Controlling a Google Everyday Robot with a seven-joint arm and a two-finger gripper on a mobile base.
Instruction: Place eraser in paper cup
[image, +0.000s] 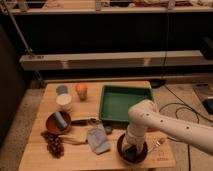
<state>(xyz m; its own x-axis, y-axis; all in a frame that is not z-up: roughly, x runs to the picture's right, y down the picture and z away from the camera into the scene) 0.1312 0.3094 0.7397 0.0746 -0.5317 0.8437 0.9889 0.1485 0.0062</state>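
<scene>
The paper cup (64, 101) is a short white cup standing at the back left of the wooden table (40, 157), just in front of a small grey-blue round container (62, 89). My gripper (132, 150) hangs from the white arm (150, 120) and reaches down into a dark round bowl (121, 151) at the front right of the table. The eraser does not show clearly; the gripper and arm hide the inside of the dark bowl. The cup is far to the left of the gripper.
An orange (81, 90) sits beside the cup. A green tray (125, 102) lies at the back right. A reddish-brown bowl (52, 126) holds a light blue block (60, 120). A grey-blue cloth (97, 138), dark grapes (52, 144) and a dark utensil (82, 121) lie in front.
</scene>
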